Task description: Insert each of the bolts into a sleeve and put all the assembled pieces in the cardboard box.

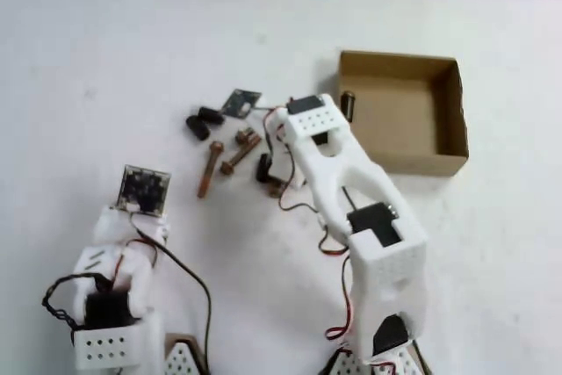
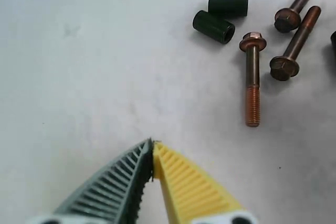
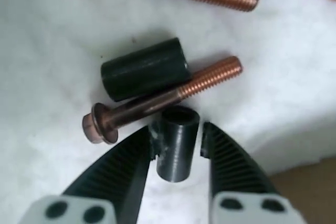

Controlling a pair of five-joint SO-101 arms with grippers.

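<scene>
My right gripper (image 3: pixel 178 128) is shut on a black sleeve (image 3: pixel 177 145), which stands between its black fingers just above the table. Right behind it lie a copper bolt (image 3: pixel 157 103) and a second black sleeve (image 3: pixel 144 69), side by side and touching. In the high view this gripper (image 1: pixel 268 173) sits at the near right end of the parts pile. My left gripper (image 2: pixel 152 150) is shut and empty over bare table, short of two sleeves (image 2: pixel 220 17) and three bolts (image 2: pixel 252 77). The cardboard box (image 1: pixel 452 120) stands to the right, with one dark piece (image 1: pixel 349 104) against its left wall.
Loose bolts (image 1: pixel 209 167) and sleeves (image 1: pixel 204 120) lie scattered between the two arms. The right arm's wrist camera shows just behind the pile. The left arm (image 1: pixel 118 243) is low at the front left. White table stretches to the left and the far side.
</scene>
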